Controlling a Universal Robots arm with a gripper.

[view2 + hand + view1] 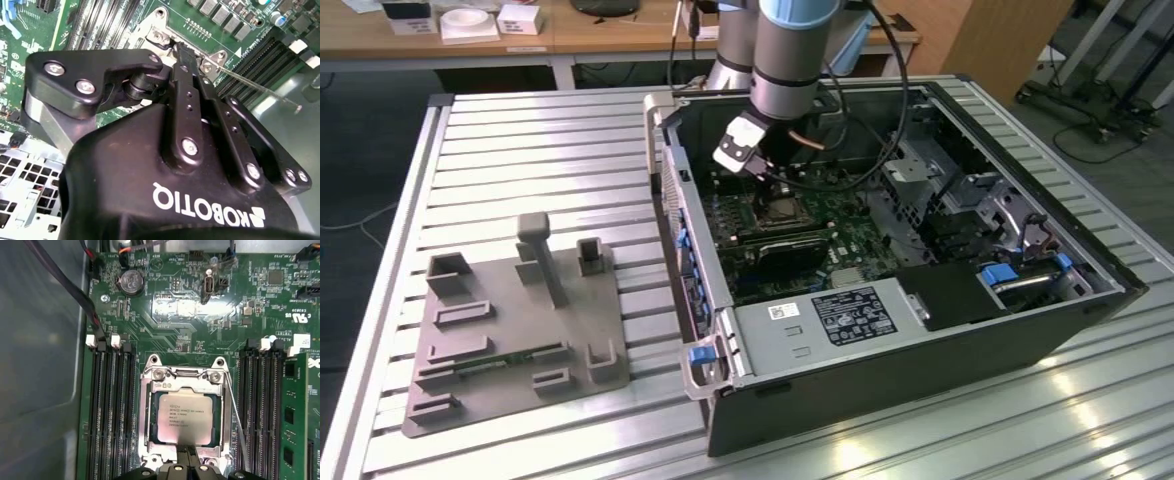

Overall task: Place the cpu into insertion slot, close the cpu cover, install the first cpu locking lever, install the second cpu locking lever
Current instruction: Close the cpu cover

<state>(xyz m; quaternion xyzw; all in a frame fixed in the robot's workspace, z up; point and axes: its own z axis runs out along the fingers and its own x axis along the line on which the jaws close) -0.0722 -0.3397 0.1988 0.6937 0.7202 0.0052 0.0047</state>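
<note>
Slatted metal table (534, 150), open case (921, 380), cpu (181, 416) seated, wooden desk (574, 35) behind

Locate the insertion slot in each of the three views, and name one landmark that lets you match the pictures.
Exterior view: the insertion slot lies on the green motherboard below the gripper.
First wrist view: its silvery rim rings the cpu, between memory slots.
Second wrist view: a silvery corner shows beyond the gripper.
Shared landmark: those long dark memory slots beside it.
</note>
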